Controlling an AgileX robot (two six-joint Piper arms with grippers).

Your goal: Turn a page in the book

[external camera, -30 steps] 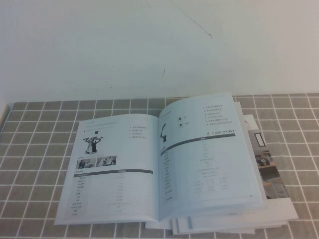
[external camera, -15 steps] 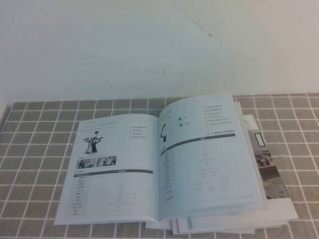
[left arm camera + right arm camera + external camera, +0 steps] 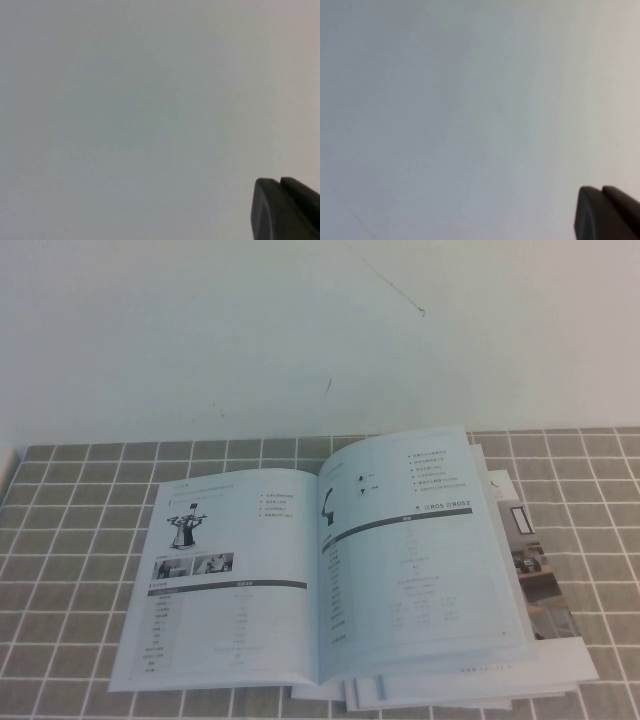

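Three views. High view: the book lies open, filling the lower centre of the frame, on a table covered in a grey cloth with a white grid. Its left sheet bears a standing robot figure, two small photos and a table of text. The page, on the right of the spine, shows a grey band above table text. Under the book's right and lower edges project plainer white booklets, one with a room photo. A white wall fills the upper half. Neither arm appears here.

Left wrist view: only a blank pale surface and, at the lower right corner, a dark part of the left gripper; whether it is open or closed cannot be told.

Right wrist view: likewise a blank pale surface, with a dark part of the right gripper at the lower right corner; its state cannot be told. Neither wrist view shows the book.
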